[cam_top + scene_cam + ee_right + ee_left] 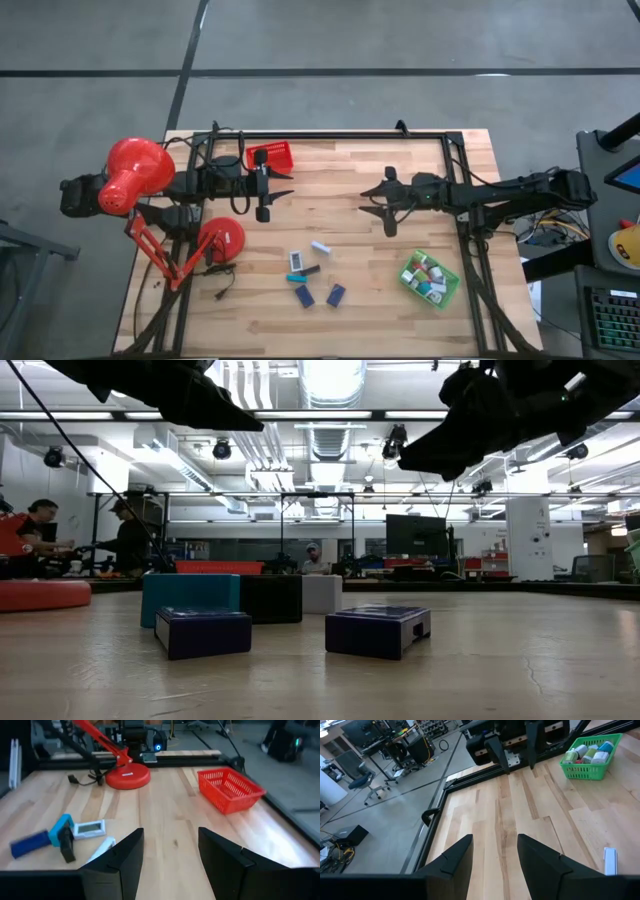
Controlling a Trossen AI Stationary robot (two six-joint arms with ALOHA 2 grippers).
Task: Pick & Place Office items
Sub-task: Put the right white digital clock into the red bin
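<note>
Loose office items lie scattered mid-table: a white block (pixel 320 246) farthest back, a white piece with a grey window (pixel 298 261), a black piece (pixel 310 270) touching a teal one (pixel 295 278), and two navy blocks (pixel 304 296) (pixel 336 294) nearest the front edge (both lying flat, slightly apart). More small pieces (pixel 428 277), white, green, pink and teal, sit heaped inside the green tray.
</note>
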